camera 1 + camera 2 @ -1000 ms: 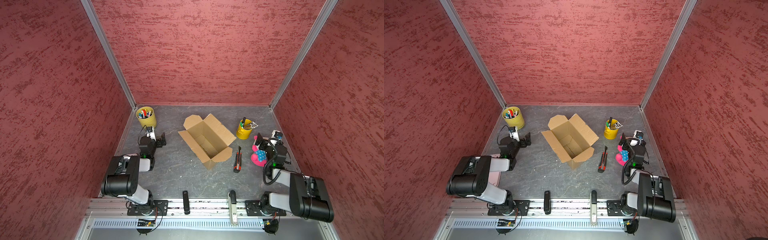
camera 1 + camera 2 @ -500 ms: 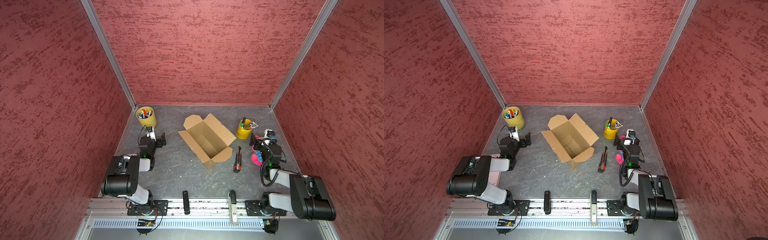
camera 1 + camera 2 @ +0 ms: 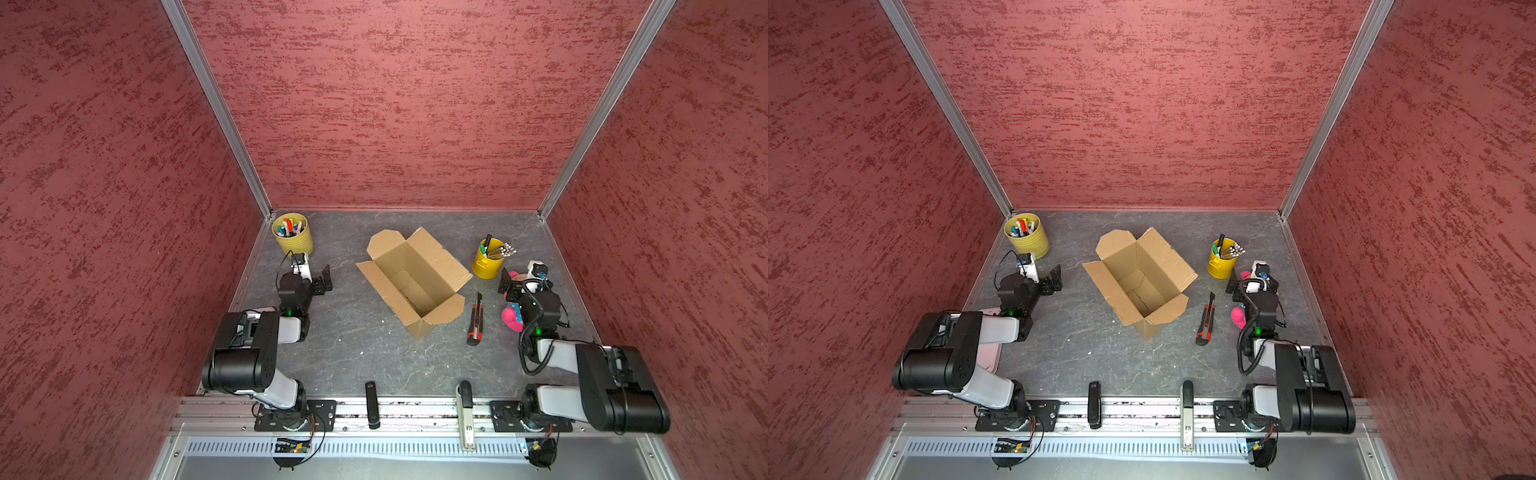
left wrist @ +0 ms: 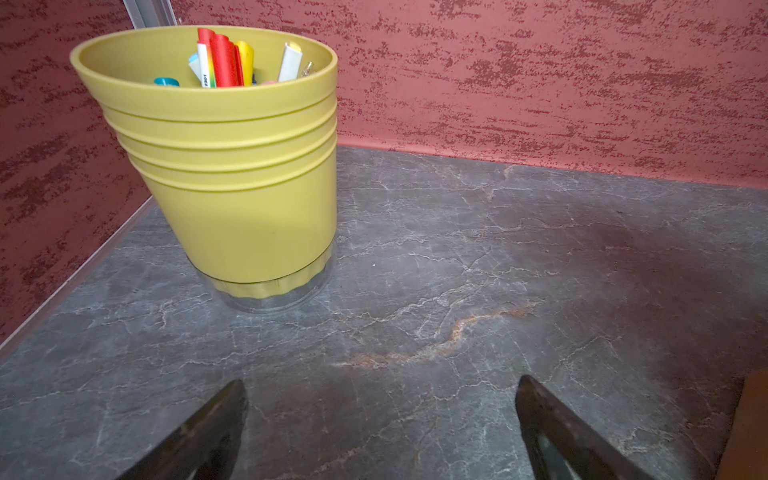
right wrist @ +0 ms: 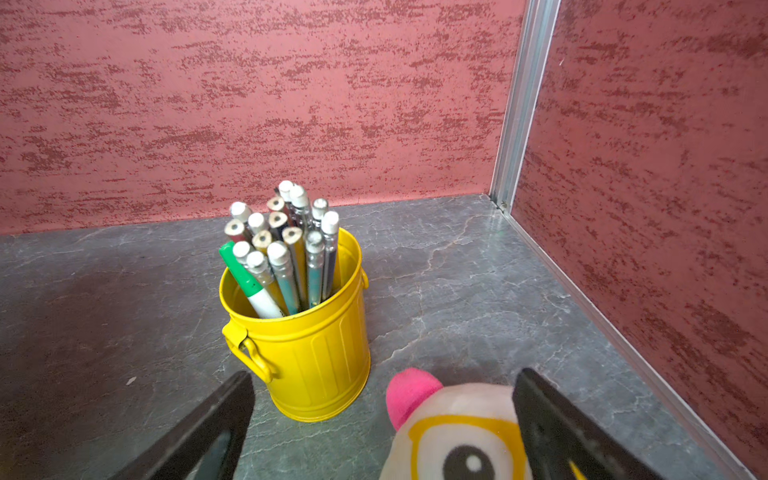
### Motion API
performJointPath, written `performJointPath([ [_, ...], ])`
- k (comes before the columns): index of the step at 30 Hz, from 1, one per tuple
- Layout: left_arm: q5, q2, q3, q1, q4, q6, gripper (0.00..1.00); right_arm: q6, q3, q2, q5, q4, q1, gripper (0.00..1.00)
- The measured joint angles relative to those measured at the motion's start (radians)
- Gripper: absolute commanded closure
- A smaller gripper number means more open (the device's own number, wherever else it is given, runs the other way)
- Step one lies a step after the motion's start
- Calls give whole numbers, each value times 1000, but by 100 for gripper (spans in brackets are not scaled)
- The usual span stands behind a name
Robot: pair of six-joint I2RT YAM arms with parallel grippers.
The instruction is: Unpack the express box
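Left gripper (image 4: 380, 395): jaws apart, empty, at the left of the table (image 3: 353, 340). The express box (image 3: 409, 286) stands mid-table, flaps open, inside apparently bare. It is judged light, stiff yet crushable; take it by a flap or panel rim. Right gripper (image 5: 382, 386): jaws apart astride a plush toy (image 5: 457, 436), contact unclear. Surface grey, smooth; red walls (image 3: 395, 104) enclose three sides.

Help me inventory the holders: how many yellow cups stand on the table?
2. The marker cup stands in the far left corner; the pencil cup stands just right of the express box. None seems hidden.
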Motion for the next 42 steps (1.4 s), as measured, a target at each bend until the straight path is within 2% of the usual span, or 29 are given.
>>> performJointPath([
  [8,-3,0,0,0,0,0,0,-12,4,178,21,138,40,1],
  [42,-14,0,0,-2,0,0,0,-16,13,181,44,168,42,1],
])
